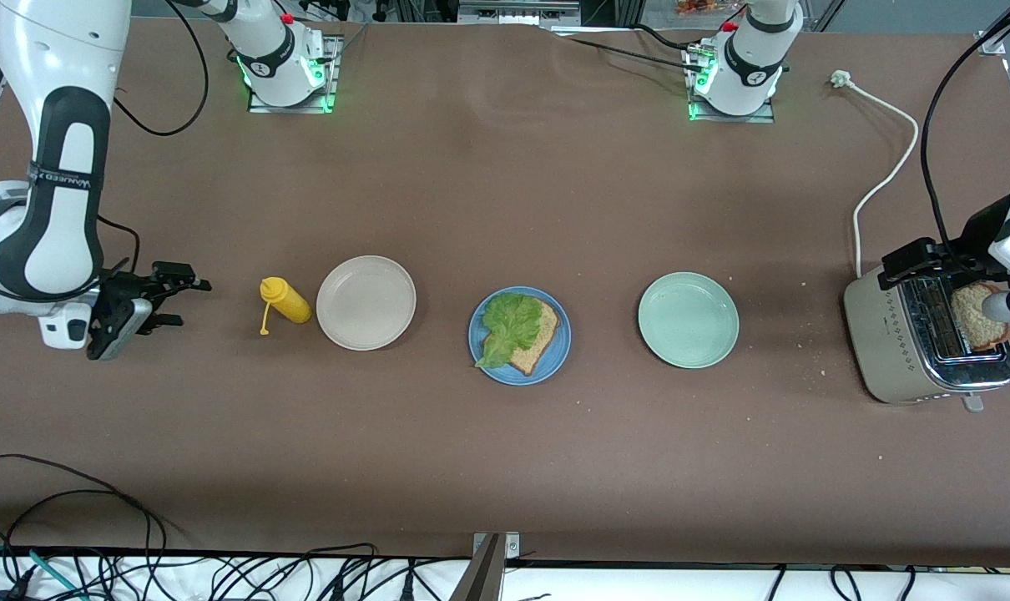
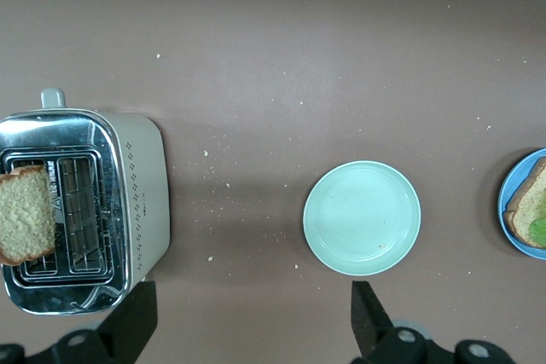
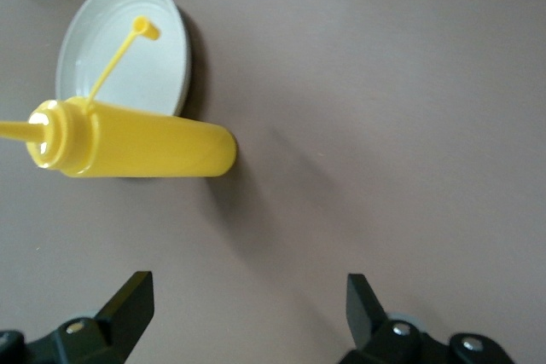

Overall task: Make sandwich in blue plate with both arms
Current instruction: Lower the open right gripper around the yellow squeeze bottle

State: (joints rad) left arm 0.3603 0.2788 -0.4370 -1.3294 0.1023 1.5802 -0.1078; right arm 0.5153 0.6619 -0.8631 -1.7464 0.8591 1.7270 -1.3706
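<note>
Blue plate (image 1: 482, 359): bread, lettuce | right arm (image 1: 58, 179) label: unreadable

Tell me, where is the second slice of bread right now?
The second bread slice stands in a slot of the toaster at the left arm's end of the table, past the mint-green plate, below the open left gripper.

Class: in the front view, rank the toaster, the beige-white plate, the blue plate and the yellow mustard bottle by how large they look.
1. toaster, largest.
2. beige-white plate and blue plate: they look alike in width, so no ranking between them.
3. yellow mustard bottle, smallest.
</note>
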